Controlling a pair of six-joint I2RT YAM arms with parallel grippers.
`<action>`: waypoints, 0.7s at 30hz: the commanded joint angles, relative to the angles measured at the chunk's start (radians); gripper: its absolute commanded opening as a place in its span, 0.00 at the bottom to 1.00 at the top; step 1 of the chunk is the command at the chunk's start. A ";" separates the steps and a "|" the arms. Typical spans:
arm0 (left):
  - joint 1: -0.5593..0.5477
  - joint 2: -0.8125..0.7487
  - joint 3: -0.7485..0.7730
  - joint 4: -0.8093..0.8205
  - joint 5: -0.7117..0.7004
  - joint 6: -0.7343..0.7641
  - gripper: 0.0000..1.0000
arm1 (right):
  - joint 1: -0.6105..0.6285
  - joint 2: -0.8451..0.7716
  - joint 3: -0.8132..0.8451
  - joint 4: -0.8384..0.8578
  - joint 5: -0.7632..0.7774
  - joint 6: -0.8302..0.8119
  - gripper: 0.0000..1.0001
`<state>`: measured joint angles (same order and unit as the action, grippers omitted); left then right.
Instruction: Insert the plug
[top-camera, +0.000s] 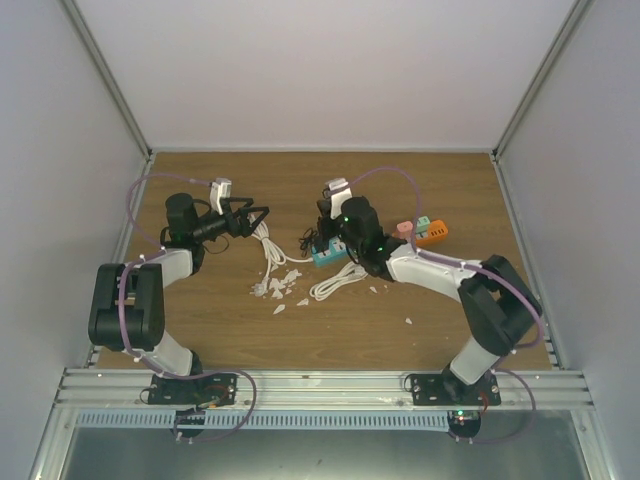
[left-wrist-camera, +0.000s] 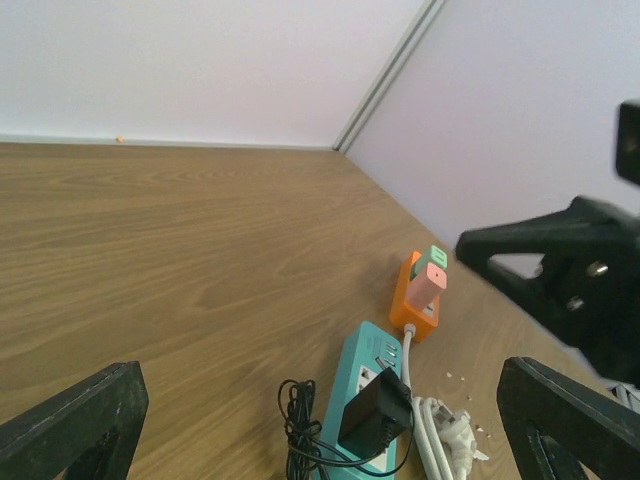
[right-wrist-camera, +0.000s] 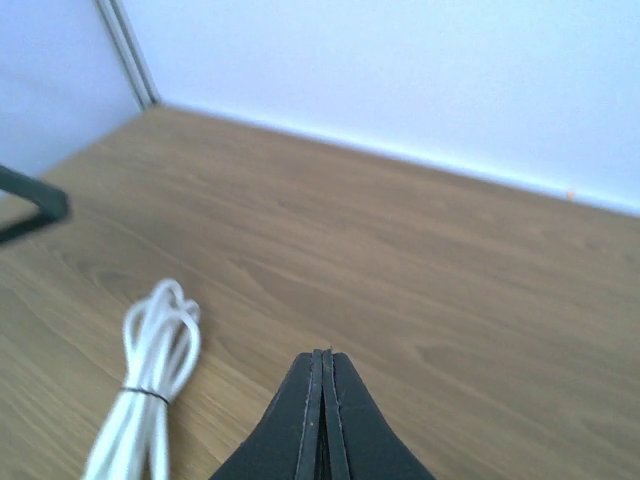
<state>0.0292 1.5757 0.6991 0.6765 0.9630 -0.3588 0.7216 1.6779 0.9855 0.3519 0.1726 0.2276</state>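
Note:
A teal power strip (left-wrist-camera: 368, 400) lies on the wooden table, also in the top view (top-camera: 328, 251). A black plug adapter (left-wrist-camera: 375, 412) sits on the strip, its black cord (left-wrist-camera: 297, 420) bunched to the left. My left gripper (top-camera: 256, 217) is open and empty, held above the table left of the strip. Its fingertips (left-wrist-camera: 75, 420) frame the wrist view. My right gripper (right-wrist-camera: 321, 360) is shut with nothing between its fingers. It hovers over the strip's left end in the top view (top-camera: 327, 215).
An orange power strip (left-wrist-camera: 413, 302) with a pink and a green plug stands beyond the teal one, also in the top view (top-camera: 428, 233). White coiled cables (top-camera: 268, 246) (right-wrist-camera: 150, 380) and white scraps (top-camera: 280, 288) lie between the arms. Enclosure walls surround the table.

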 joint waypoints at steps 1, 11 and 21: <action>0.006 0.000 0.005 0.048 -0.003 -0.002 0.99 | 0.000 -0.049 -0.022 0.030 -0.045 0.006 0.00; 0.006 0.009 0.007 0.049 -0.006 -0.005 0.99 | 0.018 0.188 -0.123 0.139 -0.188 0.208 0.00; 0.005 0.015 0.007 0.053 -0.010 -0.007 0.99 | 0.022 0.142 -0.103 0.124 -0.175 0.178 0.01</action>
<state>0.0292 1.5772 0.6991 0.6773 0.9596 -0.3595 0.7368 1.8523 0.8787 0.5575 -0.0139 0.4320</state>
